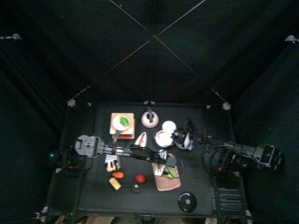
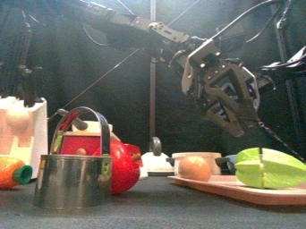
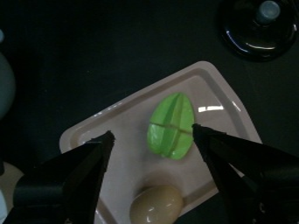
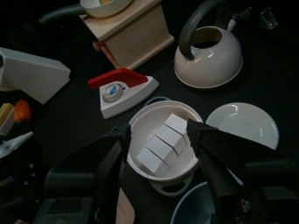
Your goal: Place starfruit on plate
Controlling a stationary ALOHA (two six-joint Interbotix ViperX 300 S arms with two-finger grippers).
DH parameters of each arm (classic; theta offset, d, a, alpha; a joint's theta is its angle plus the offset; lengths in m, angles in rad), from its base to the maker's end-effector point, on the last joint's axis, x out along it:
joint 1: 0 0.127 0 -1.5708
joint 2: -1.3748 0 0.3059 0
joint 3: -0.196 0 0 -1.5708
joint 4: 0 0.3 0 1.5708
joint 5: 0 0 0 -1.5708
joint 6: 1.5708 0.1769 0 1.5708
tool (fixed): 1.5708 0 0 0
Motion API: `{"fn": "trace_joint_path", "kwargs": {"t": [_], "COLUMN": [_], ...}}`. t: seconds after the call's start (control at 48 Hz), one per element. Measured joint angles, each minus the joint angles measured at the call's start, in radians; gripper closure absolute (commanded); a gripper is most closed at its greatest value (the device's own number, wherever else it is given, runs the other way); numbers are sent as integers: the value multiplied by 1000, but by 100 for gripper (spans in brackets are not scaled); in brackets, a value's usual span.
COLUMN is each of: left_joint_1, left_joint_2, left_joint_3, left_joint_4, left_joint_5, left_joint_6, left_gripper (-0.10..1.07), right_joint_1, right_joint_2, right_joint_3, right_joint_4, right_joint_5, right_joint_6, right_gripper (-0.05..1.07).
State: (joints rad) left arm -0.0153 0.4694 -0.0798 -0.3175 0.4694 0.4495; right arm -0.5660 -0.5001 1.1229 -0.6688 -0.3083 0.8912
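Observation:
The yellow-green starfruit [image 3: 173,128] lies on the pale pink plate [image 3: 105,140], next to a tan egg-shaped piece [image 3: 158,206]. In the front view the starfruit [image 2: 270,167] rests on the plate [image 2: 227,190] at the right. My left gripper [image 3: 155,144] hangs open and empty just above the starfruit, one jaw on each side, not touching it. It also shows in the front view [image 2: 223,89] and in the top view [image 1: 163,163]. My right gripper [image 4: 160,140] is open and empty over a white bowl of white cubes [image 4: 163,144].
A metal pail [image 2: 72,181] and a red tomato-like ball stand at the front left. Near the right gripper are a white kettle [image 4: 208,57], a red-and-white toy iron [image 4: 122,93], a white dish [image 4: 247,124] and a tan board [image 4: 135,31]. A black round thing [image 3: 263,22] lies beyond the plate.

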Motion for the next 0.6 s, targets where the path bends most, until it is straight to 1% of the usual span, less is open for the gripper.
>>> {"fn": "trace_joint_path", "kwargs": {"t": [0.188,0.604], "left_joint_1": [0,2], "left_joint_2": [-2,-8], "left_joint_3": [2,11], "left_joint_4": [0,0], "left_joint_5": [-20,-20], "left_joint_6": [0,-5], "left_gripper": [-5,-5], "right_joint_1": [0,0], "right_joint_2": [2,2], "right_joint_3": [0,0], "right_joint_4": [0,0], "right_joint_5": [0,0], "right_joint_6": [0,0], "right_gripper": [15,15]}}
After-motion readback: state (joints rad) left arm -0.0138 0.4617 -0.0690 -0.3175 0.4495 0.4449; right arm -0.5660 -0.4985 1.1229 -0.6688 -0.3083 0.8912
